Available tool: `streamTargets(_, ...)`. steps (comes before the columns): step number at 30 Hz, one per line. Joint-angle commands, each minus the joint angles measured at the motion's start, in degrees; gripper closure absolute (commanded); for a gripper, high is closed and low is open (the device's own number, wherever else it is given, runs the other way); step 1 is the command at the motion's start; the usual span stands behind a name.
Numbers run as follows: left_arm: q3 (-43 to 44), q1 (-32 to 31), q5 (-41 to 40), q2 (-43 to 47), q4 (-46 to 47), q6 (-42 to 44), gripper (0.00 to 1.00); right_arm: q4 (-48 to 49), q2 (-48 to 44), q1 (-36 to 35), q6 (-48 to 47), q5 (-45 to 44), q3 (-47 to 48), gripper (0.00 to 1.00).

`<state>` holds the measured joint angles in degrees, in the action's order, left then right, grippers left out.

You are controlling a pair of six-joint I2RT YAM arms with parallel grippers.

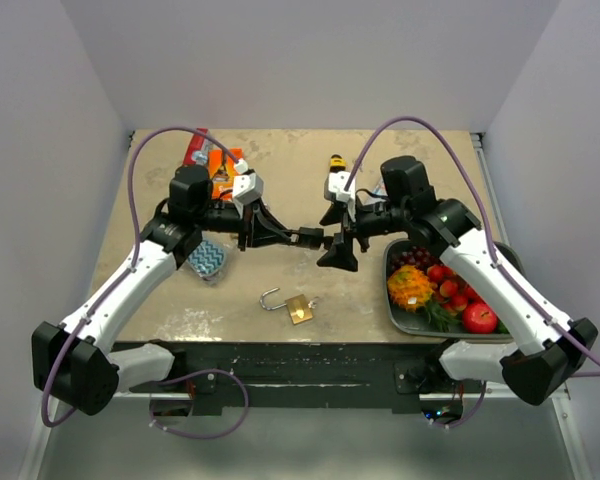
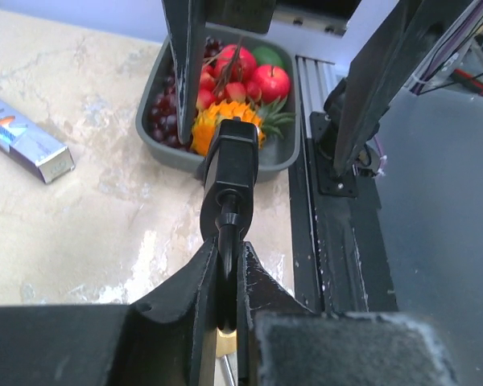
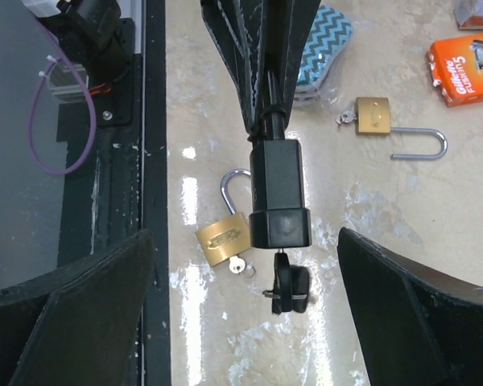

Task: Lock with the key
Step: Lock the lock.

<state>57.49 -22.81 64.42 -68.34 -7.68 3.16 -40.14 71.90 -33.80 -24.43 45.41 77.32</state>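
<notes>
My left gripper (image 1: 298,238) is shut on the shackle of a black padlock (image 1: 313,238) and holds it level above the table. In the left wrist view the pads (image 2: 253,277) pinch the shackle, with the lock body (image 2: 233,157) beyond them. In the right wrist view the lock body (image 3: 279,193) has a black-headed key (image 3: 290,289) sticking out of its end. My right gripper (image 1: 337,237) is open; its jaws stand wide on either side of the key end without touching it (image 3: 245,241). A brass padlock (image 3: 223,238) with an open shackle and a small key (image 3: 237,265) lies on the table below.
A second open brass padlock (image 3: 373,117) lies under my left gripper. A grey tray (image 1: 392,285) of fruit stands at the right front. An orange box (image 1: 220,175), a teal chevron pad (image 1: 208,260) and a small yellow-black item (image 1: 334,160) lie further back.
</notes>
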Motion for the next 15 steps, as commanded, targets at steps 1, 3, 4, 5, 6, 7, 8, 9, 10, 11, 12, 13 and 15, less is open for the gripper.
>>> streamTargets(1, 4.90, 0.57, 6.15, 1.72, 11.46, -7.45, 1.00, 9.46, -3.96, -0.21, 2.89, 0.21, -2.96, 0.01)
streamTargets(3, 5.61, 0.57, 6.41, 1.63, 11.72, -8.16, 1.00, 9.29, -3.26, -0.30, 2.98, 0.91, -2.18, 0.02)
streamTargets(4, 5.70, 0.57, 6.59, 1.89, 12.68, -9.13, 1.00, 8.94, -2.99, -0.21, 3.07, 1.26, -2.09, 0.02)
streamTargets(5, 5.79, 0.57, 6.59, 1.98, 13.13, -9.40, 1.00, 8.85, -2.73, -0.21, 3.07, 1.52, -1.82, 0.03)
streamTargets(6, 5.87, 0.57, 6.42, 2.07, 13.48, -9.66, 1.00, 8.76, -2.38, -0.30, 3.07, 1.87, -1.82, 0.04)
streamTargets(7, 5.96, 0.57, 6.42, 2.07, 14.09, -10.27, 1.00, 8.94, -2.46, -0.30, 3.24, 2.31, -1.91, 0.05)
streamTargets(8, 5.88, 0.57, 6.33, 1.98, 14.62, -10.71, 1.00, 9.37, -2.38, -0.30, 3.33, 2.40, -1.91, 0.05)
streamTargets(9, 5.79, 0.57, 6.24, 1.98, 15.24, -12.02, 1.00, 9.73, -2.46, -0.39, 3.42, 2.40, -2.00, 0.07)
streamTargets(10, 5.53, 0.57, 6.24, 1.98, 16.63, -12.73, 1.00, 10.34, -2.38, -0.47, 3.33, 2.32, -2.00, 0.10)
streamTargets(11, 5.44, 0.57, 6.33, 1.98, 17.26, -13.26, 1.00, 10.52, -2.38, -0.39, 3.42, 2.14, -2.00, 0.12)
streamTargets(12, 5.52, 0.57, 6.24, 1.89, 17.52, -13.53, 1.00, 10.70, -2.38, -0.56, 3.25, 2.05, -1.91, 0.13)
streamTargets(13, 5.70, 0.57, 6.24, 1.72, 17.70, -13.62, 1.00, 11.04, -2.46, -0.56, 2.98, 1.71, -1.91, 0.17)
streamTargets(15, 5.61, 0.57, 6.42, 1.63, 18.75, -15.01, 1.00, 11.66, -2.55, -0.83, 2.98, 1.70, -2.08, 0.22)
